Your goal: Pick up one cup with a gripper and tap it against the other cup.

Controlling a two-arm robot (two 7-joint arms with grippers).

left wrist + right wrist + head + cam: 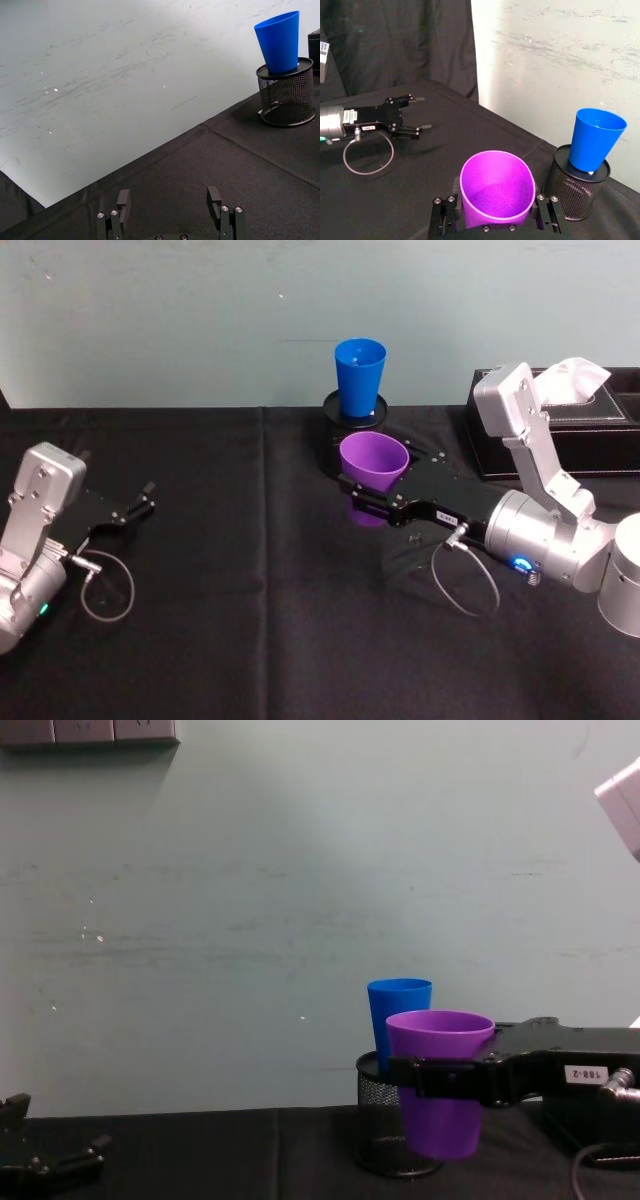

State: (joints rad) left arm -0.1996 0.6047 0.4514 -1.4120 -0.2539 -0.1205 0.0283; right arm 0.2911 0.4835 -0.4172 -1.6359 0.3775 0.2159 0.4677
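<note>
Right end effector (365,496) pinching purple cup (373,460), at 6 o'clock of blue cup (359,375) on mesh holder (286,100), left end effector (145,500) spread apart

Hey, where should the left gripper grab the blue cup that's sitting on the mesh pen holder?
Grip the blue cup by its upper wall, above the flat top of the mesh pen holder that its narrow base sits on. Probably come level from the robot's left with the open left gripper, since the right gripper holds the purple cup close on the near right.
</note>
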